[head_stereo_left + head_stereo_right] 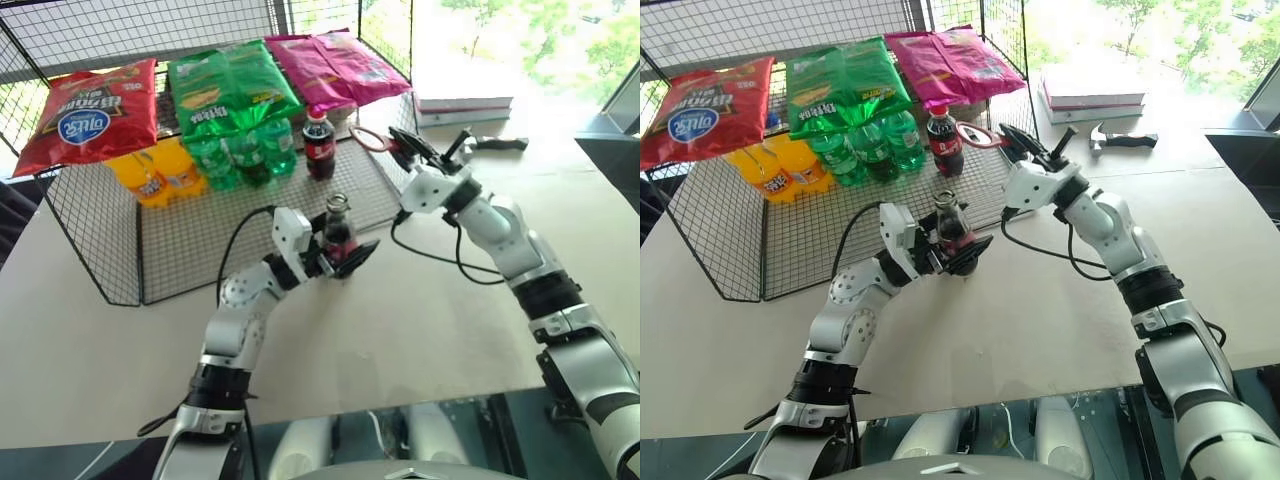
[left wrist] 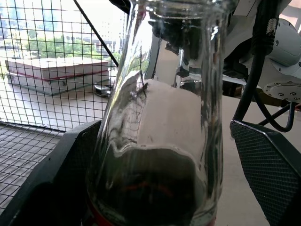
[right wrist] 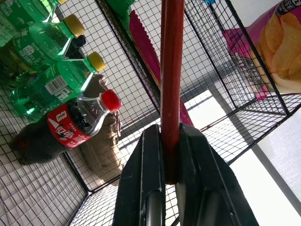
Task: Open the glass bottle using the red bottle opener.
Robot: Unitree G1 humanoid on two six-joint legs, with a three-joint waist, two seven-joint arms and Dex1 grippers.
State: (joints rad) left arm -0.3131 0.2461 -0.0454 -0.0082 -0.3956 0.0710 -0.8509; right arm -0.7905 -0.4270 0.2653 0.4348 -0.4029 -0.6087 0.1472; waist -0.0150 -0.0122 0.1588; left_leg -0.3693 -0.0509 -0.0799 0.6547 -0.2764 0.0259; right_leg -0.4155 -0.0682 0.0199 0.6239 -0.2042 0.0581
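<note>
Glass bottle (image 1: pixel 338 232) between open left claw (image 1: pixel 345 256) fingers

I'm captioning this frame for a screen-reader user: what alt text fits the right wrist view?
The right gripper, shut on the red bottle opener, holds its handle edge-on so that it rises straight up from between the two black fingers. Behind it is a black wire rack with green soda bottles, a plastic cola bottle with a red cap, and a pink chip bag.

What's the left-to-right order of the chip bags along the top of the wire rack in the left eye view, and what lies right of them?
red chip bag → green chip bag → pink chip bag → stacked books
</note>
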